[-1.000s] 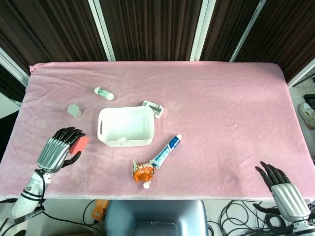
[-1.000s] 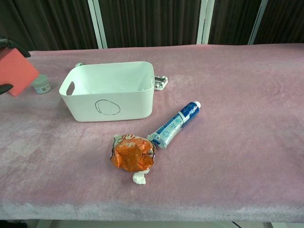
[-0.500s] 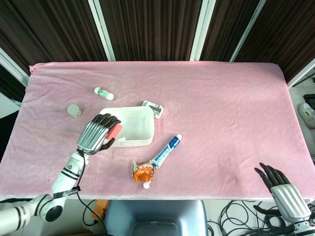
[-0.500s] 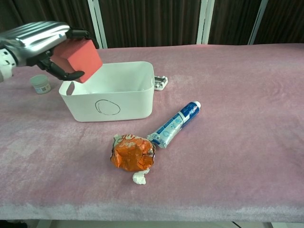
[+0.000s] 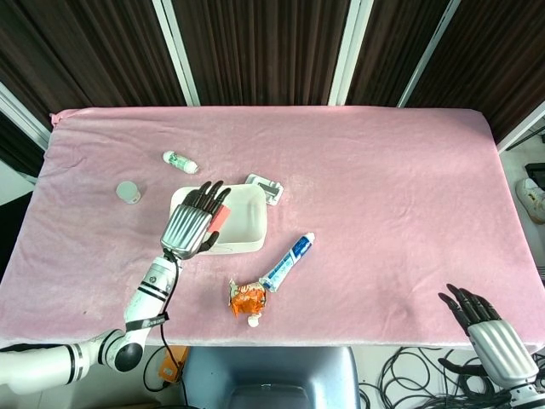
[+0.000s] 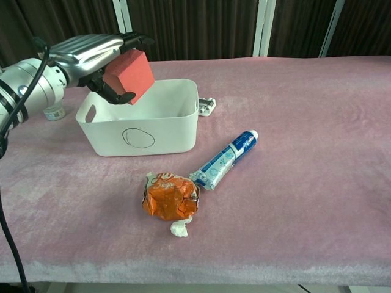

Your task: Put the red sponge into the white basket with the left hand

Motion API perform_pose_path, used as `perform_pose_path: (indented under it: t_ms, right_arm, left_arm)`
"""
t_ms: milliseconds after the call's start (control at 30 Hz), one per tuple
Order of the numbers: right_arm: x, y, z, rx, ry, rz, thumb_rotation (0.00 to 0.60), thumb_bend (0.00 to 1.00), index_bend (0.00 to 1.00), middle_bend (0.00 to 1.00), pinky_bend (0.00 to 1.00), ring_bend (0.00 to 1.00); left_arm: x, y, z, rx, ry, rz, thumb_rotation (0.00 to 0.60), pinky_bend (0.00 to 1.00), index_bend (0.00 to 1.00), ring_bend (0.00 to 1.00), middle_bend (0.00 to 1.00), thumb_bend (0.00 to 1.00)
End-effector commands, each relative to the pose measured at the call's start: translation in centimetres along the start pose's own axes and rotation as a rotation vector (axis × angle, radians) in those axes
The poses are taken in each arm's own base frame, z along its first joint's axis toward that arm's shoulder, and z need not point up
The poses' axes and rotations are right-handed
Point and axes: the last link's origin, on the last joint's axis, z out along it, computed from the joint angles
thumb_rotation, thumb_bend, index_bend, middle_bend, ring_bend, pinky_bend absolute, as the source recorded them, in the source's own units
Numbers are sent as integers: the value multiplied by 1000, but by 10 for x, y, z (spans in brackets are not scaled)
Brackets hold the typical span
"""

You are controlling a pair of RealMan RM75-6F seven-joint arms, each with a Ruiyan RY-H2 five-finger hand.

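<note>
Holding my left hand (image 6: pixel 98 58) above the white basket (image 6: pixel 153 131), over its left half, palm down, forearm running back to the lower left in the head view. Chest view shows the red sponge (image 6: pixel 131 76) tucked under the palm, tilted, one corner pointing down into the basket opening. Sponge is above the rim, not touching the basket walls as far as I can tell. Fingers (image 5: pixel 207 198) look stretched forward over the sponge in the head view; thumb hooks under the sponge's lower left edge in the chest view. So: sponge pinned between palm and thumb, fingers fairly extended rather than wrapped tight. In the head view only a sliver of the sponge (image 5: pixel 218 218) shows, past the right edge of the hand (image 5: pixel 192 227).

My right hand (image 5: pixel 490 331) sits at the lower right corner of the head view, off the tabletop (image 5: pixel 392 187) edge, palm down, fingers apart, nothing in it. Not seen in the chest view.

Also on the pink tabletop: toothpaste tube (image 6: pixel 223 160) just right of the basket, crumpled orange packet (image 6: pixel 170 196) touching the tube's lower end, small grey clip-like item (image 6: pixel 205 107) behind the basket's right corner, small round jar (image 5: pixel 129 192) and small bottle (image 5: pixel 180 161) to the basket's upper left.
</note>
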Motion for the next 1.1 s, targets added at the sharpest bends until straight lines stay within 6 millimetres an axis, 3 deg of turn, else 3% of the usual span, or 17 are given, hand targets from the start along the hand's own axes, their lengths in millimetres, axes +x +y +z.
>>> perform_pose_path:
  t_ms: [33,367,500,700,833,1033,1100]
  right_arm:
    - [0,0,2,-2,-4,-3,600,101,28,0,229,4]
    - [-1,0,4,-4,-17,-7,600,101,28,0,229,4]
    - [0,0,3,-3,-14,-4,600,101,29,0,229,4]
    - [-1,0,4,-2,-14,-5,600,101,28,0,229,4]
    - [-1,-1,6,-5,-3,-8,600,101,7,0,229,4]
    - [-2,-1,8,-18,16,-5,600,101,0,0,229,4]
    - [-2,-2,10,-16,23,-6,600,101,0,0,229,4]
  left_arm:
    - [6,-3,-8,-2,9,-15,600,151,0,0,0,346]
    - [6,-6,-17,-8,-8,-27,600,130,0,0,0,322]
    - [4,-19,-34,9,-28,28,600,134,0,0,0,321]
    - [7,-57,-101,57,-38,56,600,138,0,0,0,323]
    - [8,-90,-159,115,0,11,600,120,0,0,0,327]
    - [-5,-122,-222,204,31,-45,600,105,0,0,0,329]
    - [-8,-126,-231,230,-4,-83,600,99,0,0,0,335]
